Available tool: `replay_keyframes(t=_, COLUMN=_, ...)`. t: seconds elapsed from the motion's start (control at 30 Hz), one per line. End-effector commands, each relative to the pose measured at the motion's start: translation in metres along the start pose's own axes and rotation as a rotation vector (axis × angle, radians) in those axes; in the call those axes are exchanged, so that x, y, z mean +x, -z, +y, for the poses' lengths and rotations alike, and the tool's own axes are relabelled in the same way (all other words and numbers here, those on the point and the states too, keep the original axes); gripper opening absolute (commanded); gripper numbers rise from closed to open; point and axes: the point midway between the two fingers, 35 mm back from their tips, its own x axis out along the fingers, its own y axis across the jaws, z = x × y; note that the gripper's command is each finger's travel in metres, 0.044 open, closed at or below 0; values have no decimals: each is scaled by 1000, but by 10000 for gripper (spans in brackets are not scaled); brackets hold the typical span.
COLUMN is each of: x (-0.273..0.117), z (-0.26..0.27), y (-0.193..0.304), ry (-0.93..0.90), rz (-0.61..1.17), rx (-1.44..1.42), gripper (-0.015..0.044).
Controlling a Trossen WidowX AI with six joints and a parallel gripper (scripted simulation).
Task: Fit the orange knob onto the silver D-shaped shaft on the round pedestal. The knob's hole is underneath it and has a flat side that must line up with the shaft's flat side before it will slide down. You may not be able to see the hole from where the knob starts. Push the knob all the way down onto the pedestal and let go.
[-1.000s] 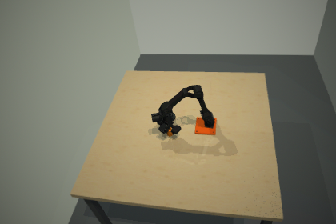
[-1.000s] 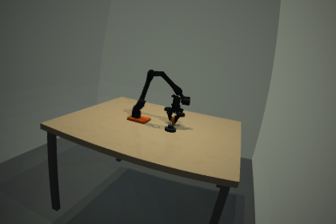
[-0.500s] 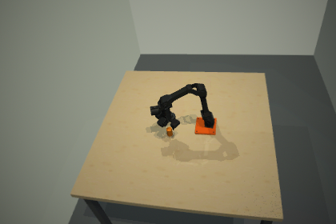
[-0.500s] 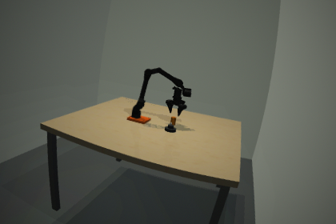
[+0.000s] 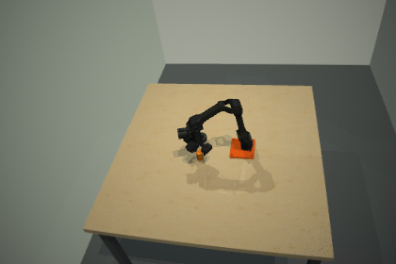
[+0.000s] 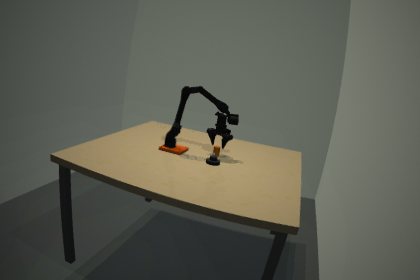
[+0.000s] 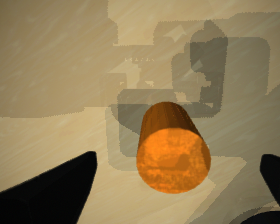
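The orange knob (image 5: 200,156) (image 6: 216,150) (image 7: 173,161) appears to stand upright on the table, its plain round end up; its hole is hidden underneath. My gripper (image 5: 199,149) (image 6: 218,146) (image 7: 176,160) is open just above the knob, with one finger out to each side and nothing held. The dark round pedestal (image 6: 213,162) is beside the knob, nearer the camera in the exterior view, and overlaps the view of the knob's foot. The silver shaft and its flat side cannot be made out. In the top view the arm partly covers the pedestal's area.
The arm's orange base plate (image 5: 237,154) (image 6: 181,150) is on the wooden table (image 5: 156,202) (image 6: 260,184), to the right of the knob in the top view. The arm arches over from it. Shadows of the arm fall around the knob.
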Motion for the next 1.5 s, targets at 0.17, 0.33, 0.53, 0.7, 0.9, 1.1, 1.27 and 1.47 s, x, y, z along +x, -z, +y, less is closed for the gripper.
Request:
replay_keyframes(t=0.17, x=15, z=1, y=0, ry=-5, rz=1, rx=-4, gripper=440)
replay_keyframes(t=0.33, x=23, z=1, y=0, ry=-5, rz=1, rx=-4, gripper=440)
replay_keyframes(t=0.53, x=33, z=1, y=0, ry=-5, rz=1, rx=-4, gripper=440)
replay_keyframes(t=0.7, x=41, z=1, y=1, ry=-5, rz=1, rx=-4, gripper=440)
replay_keyframes(t=0.9, x=50, z=2, y=1, ry=-5, rz=1, rx=-4, gripper=440)
replay_keyframes(t=1.1, x=51, z=2, y=2, ry=-5, rz=1, rx=-4, gripper=335)
replay_keyframes(t=1.27, x=51, z=2, y=2, ry=-5, rz=1, rx=-4, gripper=204)
replay_keyframes(t=1.47, x=51, z=2, y=2, ry=-5, rz=1, rx=-4, gripper=144)
